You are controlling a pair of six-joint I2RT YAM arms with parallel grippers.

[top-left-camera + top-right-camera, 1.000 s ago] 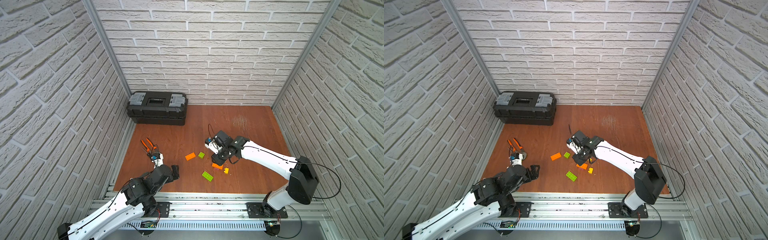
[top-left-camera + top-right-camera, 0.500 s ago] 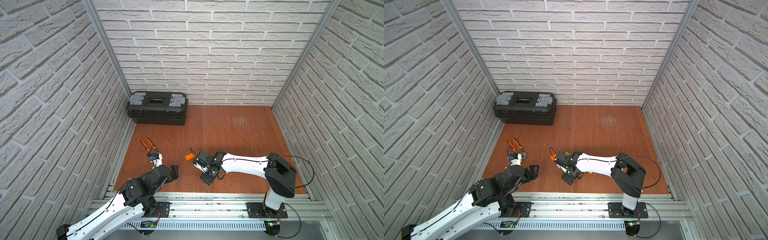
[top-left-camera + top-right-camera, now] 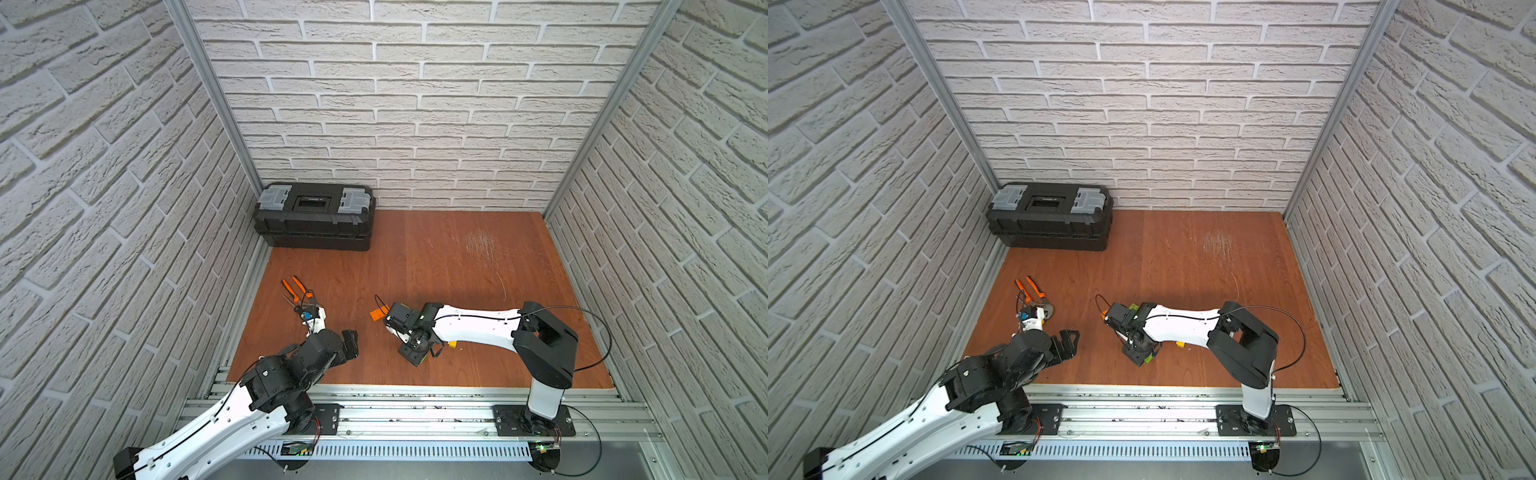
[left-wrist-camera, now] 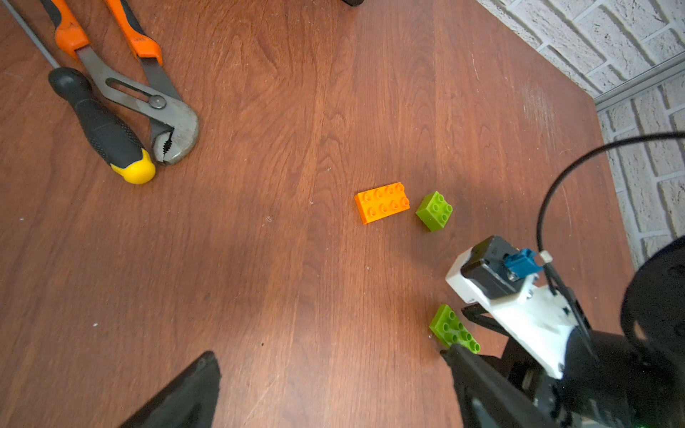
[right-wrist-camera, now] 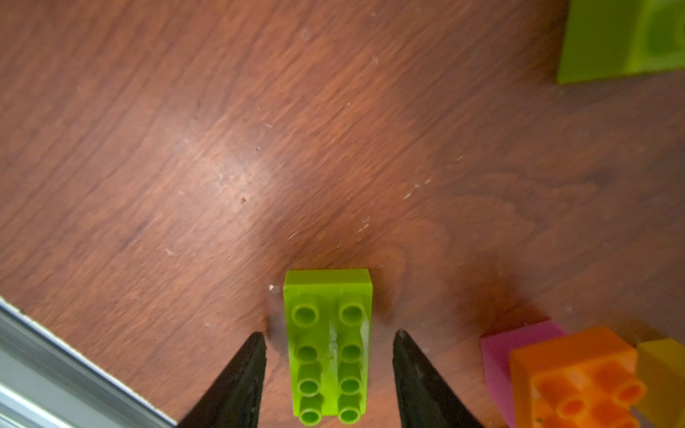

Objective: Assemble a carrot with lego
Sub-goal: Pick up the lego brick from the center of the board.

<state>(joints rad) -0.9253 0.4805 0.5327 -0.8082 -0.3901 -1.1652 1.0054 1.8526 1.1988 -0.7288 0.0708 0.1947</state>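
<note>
The long lime green lego brick (image 5: 328,344) lies flat on the wooden table (image 5: 222,148), low in the middle of both top views. The right gripper (image 5: 329,333) is open around it, one finger on each side, not touching. The left gripper (image 3: 350,338) is wide open and holds nothing. The brick looks light, hard and smooth, so squeeze its long sides.

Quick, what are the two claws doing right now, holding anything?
Left gripper: open, empty.
Right gripper: open, one finger on each side of the long lime green brick, not gripping it.
</note>
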